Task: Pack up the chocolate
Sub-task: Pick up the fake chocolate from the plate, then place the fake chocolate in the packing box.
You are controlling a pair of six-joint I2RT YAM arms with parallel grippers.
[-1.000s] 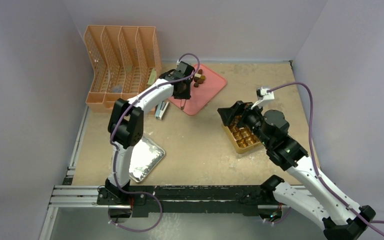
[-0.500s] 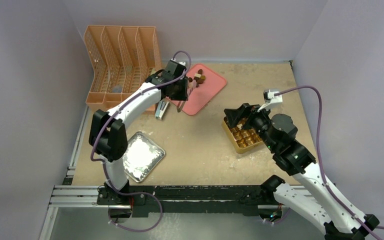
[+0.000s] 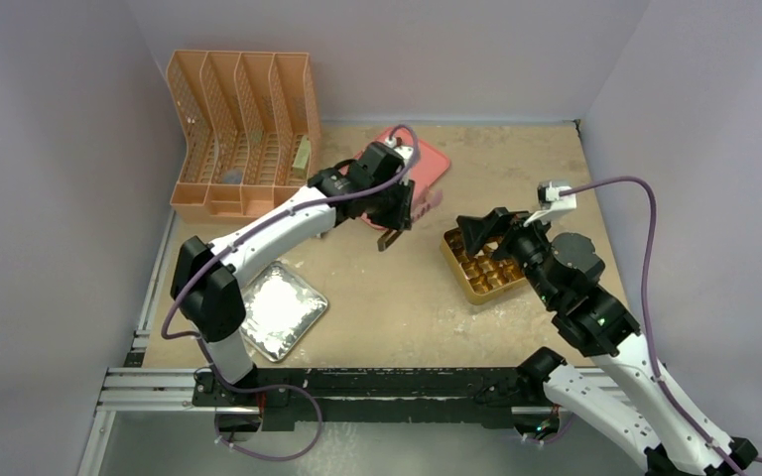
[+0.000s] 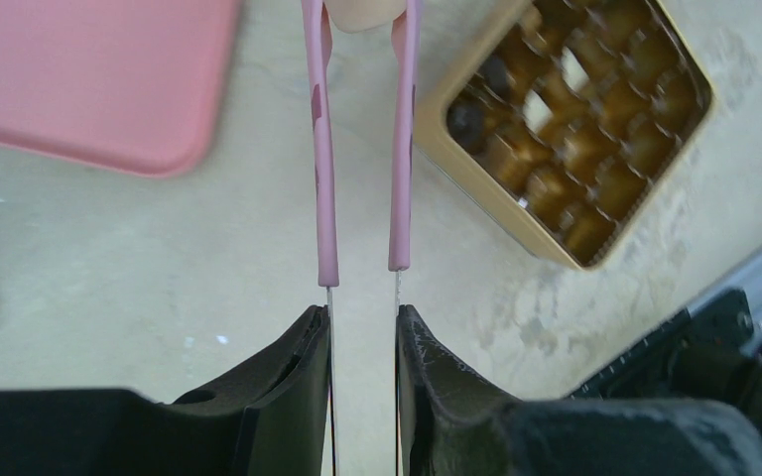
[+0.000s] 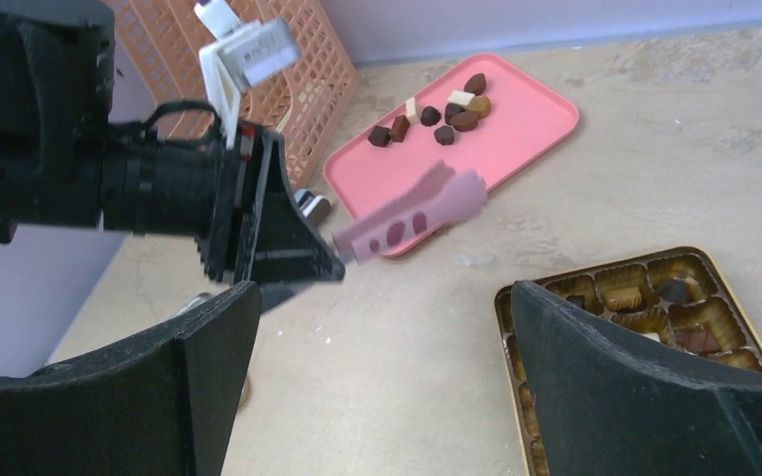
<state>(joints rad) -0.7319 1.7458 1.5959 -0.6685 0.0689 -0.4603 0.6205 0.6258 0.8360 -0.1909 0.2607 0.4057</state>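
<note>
Arms: two, one on each side of the desk (image 3: 387, 297).
Left pincer (image 4: 362, 322): closed on the pink tongs (image 4: 322, 149). It squeezes their thin metal ends between its two black fingers. It hangs over the desk between the pink tray (image 5: 526, 139) and the gold box (image 4: 437, 149).
Tongs: one pair with two long pink arms, side by side and close together.
Cream piece (image 4: 362, 12): one pale bit, pinched between the tong tips at the very top edge of the left wrist view, just beside the box.
Chocolate (image 5: 444, 134): about nine small pieces sit in a bunch on the pink tray. Most are dark brown, one or two are reddish, and two show cream. A few more sit in the cups of the gold box, but they are too blurry to count.
Right pincer (image 5: 385, 288): wide open and holding nothing, up above the gold box.
Gold box: one, on the right side of the desk, full of little square cups.
Pink tray: one, at the back of the desk.
Orange rack (image 3: 243, 119): one, with four slots, at the back left.
Foil tray (image 3: 280, 312): one, silver, at the near left.
</note>
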